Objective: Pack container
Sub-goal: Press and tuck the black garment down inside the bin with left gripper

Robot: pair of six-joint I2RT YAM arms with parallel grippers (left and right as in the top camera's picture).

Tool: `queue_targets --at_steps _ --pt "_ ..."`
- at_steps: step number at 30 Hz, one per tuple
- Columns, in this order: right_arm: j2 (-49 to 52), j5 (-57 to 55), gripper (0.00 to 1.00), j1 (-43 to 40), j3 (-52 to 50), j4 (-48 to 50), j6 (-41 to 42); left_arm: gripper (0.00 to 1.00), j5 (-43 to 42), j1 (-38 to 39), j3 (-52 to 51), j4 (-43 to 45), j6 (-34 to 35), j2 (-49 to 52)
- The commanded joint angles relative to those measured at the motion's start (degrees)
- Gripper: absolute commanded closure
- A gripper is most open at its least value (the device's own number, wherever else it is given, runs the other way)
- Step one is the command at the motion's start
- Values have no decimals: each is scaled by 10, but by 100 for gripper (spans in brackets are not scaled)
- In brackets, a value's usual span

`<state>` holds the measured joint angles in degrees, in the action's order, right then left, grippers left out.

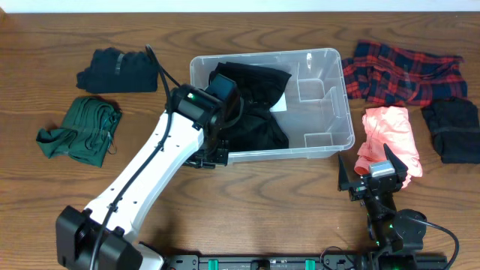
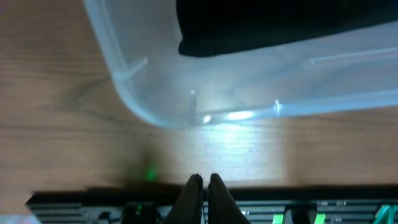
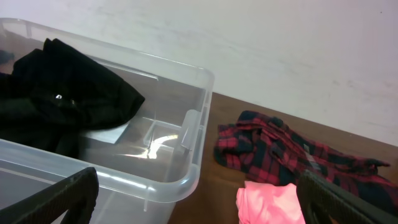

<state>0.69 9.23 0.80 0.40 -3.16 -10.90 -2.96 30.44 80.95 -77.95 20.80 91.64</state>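
The clear plastic container (image 1: 330, 101) sits at the table's middle, with a black garment (image 1: 251, 105) in its left half. The container also shows in the left wrist view (image 2: 161, 93) and the right wrist view (image 3: 186, 134). My left gripper (image 1: 210, 157) hangs just outside the container's near left corner, fingers (image 2: 204, 183) shut and empty. My right gripper (image 1: 369, 176) is open and empty near the front right, beside a pink garment (image 1: 390, 135).
A red plaid shirt (image 1: 401, 71) and a dark folded garment (image 1: 454, 127) lie at the right. A black garment (image 1: 120, 69) and a green one (image 1: 82, 127) lie at the left. The plaid shirt (image 3: 292, 152) and pink garment (image 3: 270, 202) show in the right wrist view.
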Motion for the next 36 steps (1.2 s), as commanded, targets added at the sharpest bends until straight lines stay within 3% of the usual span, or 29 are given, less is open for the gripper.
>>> queue_targets --at_steps 1,8,19,36 --pt "-3 4 1 -4 -1 -2 -7 94 -3 -2 -17 16 3 0" --pt "-3 4 1 -4 -1 -2 -7 94 2 -2 -54 54 3 1" --pt "-3 4 1 -4 -1 -2 -7 93 112 -2 -55 101 3 1" --pt "-3 4 1 -4 -1 -2 -7 93 110 -3 -54 83 3 0"
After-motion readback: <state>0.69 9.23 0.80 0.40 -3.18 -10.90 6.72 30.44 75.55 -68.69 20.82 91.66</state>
